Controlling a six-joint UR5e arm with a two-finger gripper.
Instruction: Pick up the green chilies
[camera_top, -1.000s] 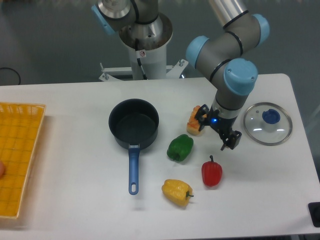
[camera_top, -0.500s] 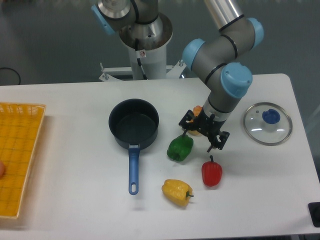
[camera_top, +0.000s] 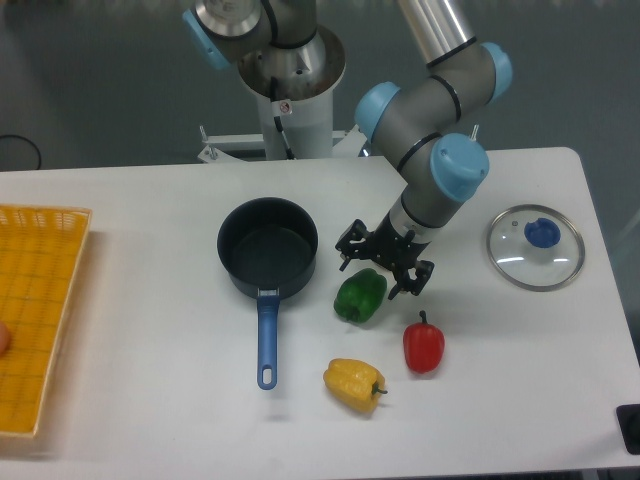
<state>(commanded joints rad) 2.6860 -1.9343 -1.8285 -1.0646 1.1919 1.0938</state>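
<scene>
- Green, glossy, lobed bell pepper (camera_top: 361, 296) sits mid-table, between the dark saucepan with a blue handle (camera_top: 267, 262) and the red bell pepper (camera_top: 424, 344); the yellow bell pepper (camera_top: 354, 384) lies near, toward the front edge.
- White tabletop (camera_top: 150, 330) lies bare left of the pan.
- Black two-finger gripper (camera_top: 380, 269) hangs tilted just above the green pepper, fingers spread and grasping nothing.

One fixed camera is looking down from the front onto the table (camera_top: 150, 200), facing the arm's base (camera_top: 290, 90).
</scene>
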